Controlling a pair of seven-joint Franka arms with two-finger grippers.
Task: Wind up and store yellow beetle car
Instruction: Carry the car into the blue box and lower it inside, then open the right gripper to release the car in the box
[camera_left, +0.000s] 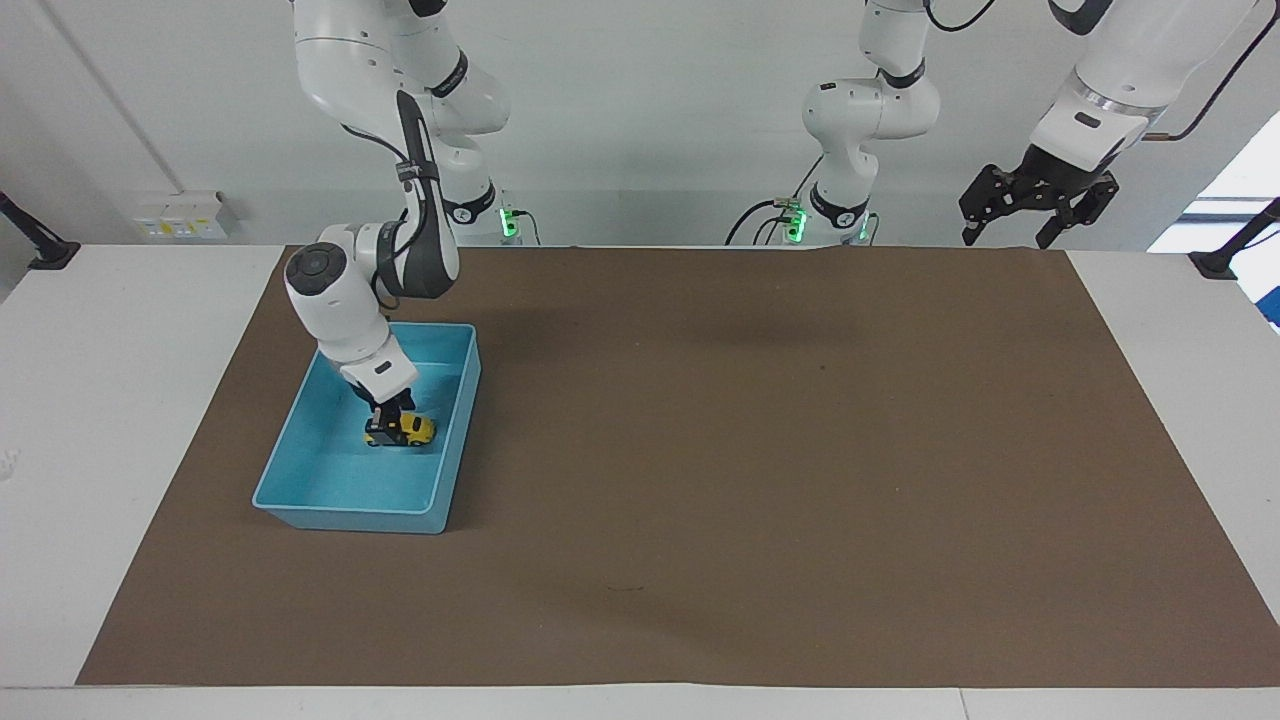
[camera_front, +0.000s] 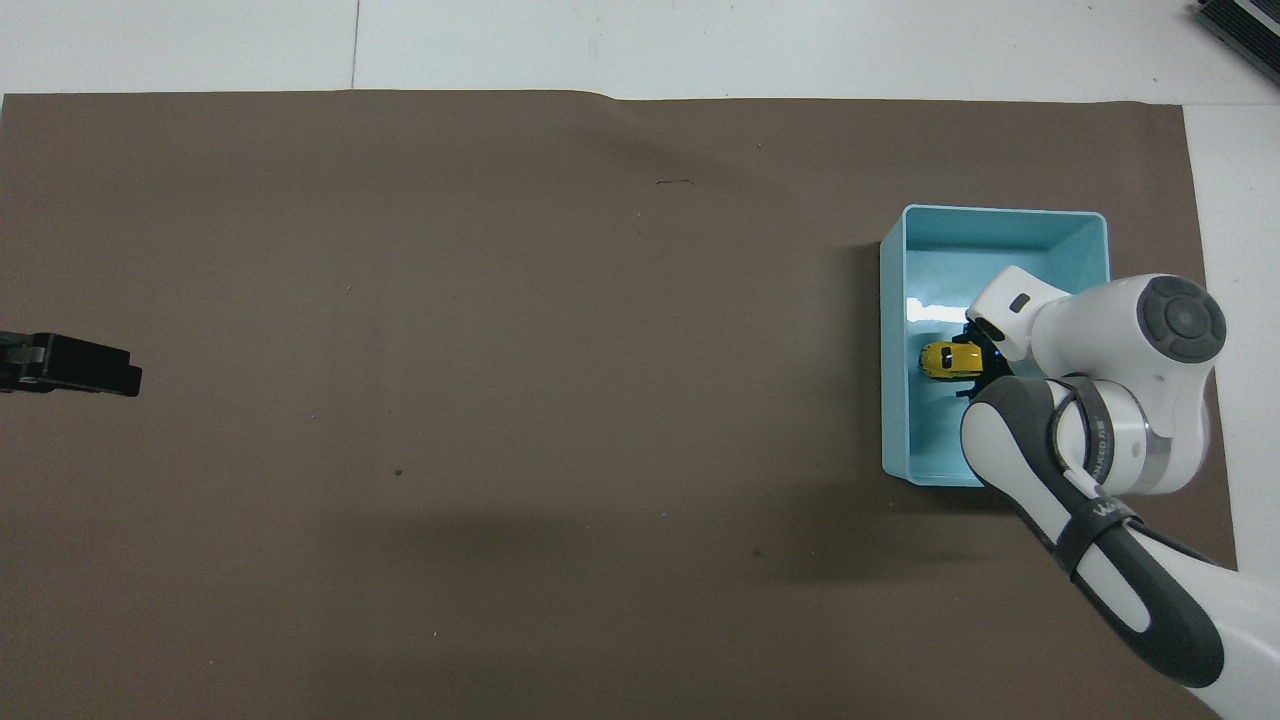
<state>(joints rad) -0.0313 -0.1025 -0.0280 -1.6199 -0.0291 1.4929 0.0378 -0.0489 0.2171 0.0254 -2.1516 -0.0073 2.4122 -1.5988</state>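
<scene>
Car: tiny rounded yellow beetle car (camera_left: 404, 430) in the light blue plastic bin (camera_left: 300, 470), long axis along the robots' edge.
Right gripper (camera_left: 388, 422): down at the car's tail; grip state unclear.
Left gripper (camera_left: 1035, 205): open, waiting aloft.

No words, numbers or signs are showing clearly enough to read. A strip of pale lettering is running along the dark grey sleeve (camera_front: 1105, 520) of the right arm, too small to make out.
</scene>
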